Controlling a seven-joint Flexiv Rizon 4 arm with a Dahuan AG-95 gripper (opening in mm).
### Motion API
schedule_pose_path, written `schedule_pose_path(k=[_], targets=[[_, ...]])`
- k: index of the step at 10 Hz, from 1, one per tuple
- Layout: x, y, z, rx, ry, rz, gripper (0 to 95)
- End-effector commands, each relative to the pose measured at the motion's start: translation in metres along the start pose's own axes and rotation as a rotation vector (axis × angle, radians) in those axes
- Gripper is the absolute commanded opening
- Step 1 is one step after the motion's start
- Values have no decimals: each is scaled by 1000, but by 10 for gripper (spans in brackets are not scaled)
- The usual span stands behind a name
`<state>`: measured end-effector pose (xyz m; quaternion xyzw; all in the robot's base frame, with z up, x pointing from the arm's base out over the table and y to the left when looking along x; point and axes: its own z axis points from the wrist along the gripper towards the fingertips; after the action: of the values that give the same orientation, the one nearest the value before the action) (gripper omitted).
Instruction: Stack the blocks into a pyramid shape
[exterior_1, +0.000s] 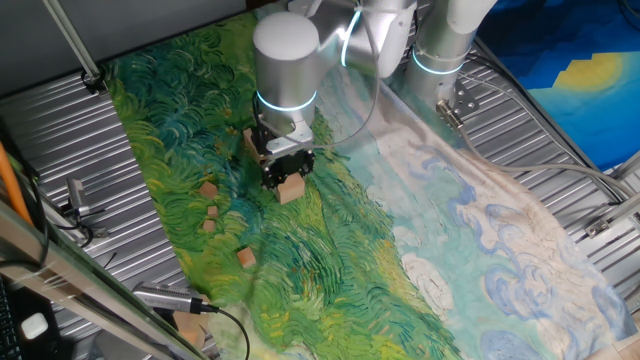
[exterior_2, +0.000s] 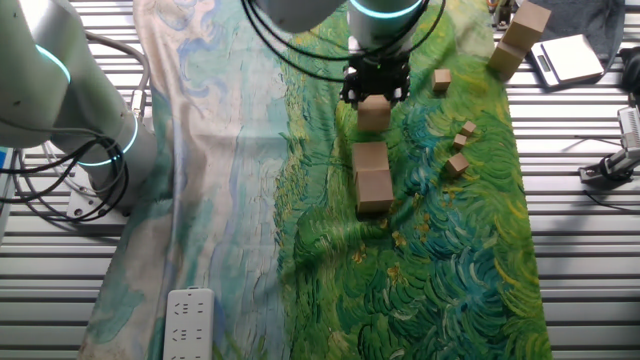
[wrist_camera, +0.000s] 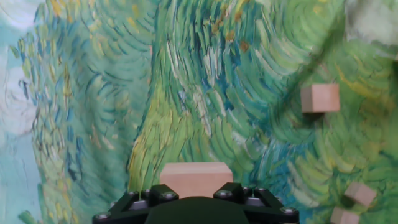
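Note:
My gripper (exterior_1: 289, 178) (exterior_2: 375, 98) (wrist_camera: 196, 190) is shut on one larger tan block (exterior_1: 291, 189) (exterior_2: 373, 113) (wrist_camera: 196, 177), held near the green cloth. Two more larger blocks (exterior_2: 373, 172) lie touching each other in a row a little way in front of it. Several small blocks (exterior_2: 460, 145) (exterior_1: 210, 208) are scattered to one side, one alone (exterior_2: 441, 80) (wrist_camera: 320, 98) and another nearer the cloth's edge (exterior_1: 246, 258). In the hand view the held block's lower part is hidden behind the gripper body.
A painted cloth (exterior_2: 250, 180) covers the ribbed metal table (exterior_2: 590, 250). Two stacked blocks (exterior_2: 518, 40) and a small grey device (exterior_2: 566, 60) sit off the cloth's corner. A white power strip (exterior_2: 190, 320) lies at the near edge. The arm base (exterior_2: 60, 100) stands at the left.

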<state>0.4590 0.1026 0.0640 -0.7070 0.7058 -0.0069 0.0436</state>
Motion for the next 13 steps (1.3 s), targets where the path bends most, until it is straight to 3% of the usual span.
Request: schedule_pose_path(k=[1,7,13], targets=[[8,3,4,6,-2,-7,0],[24,9,7,14,-1,-22,0],[30,9,12,21,2,-39,0]])
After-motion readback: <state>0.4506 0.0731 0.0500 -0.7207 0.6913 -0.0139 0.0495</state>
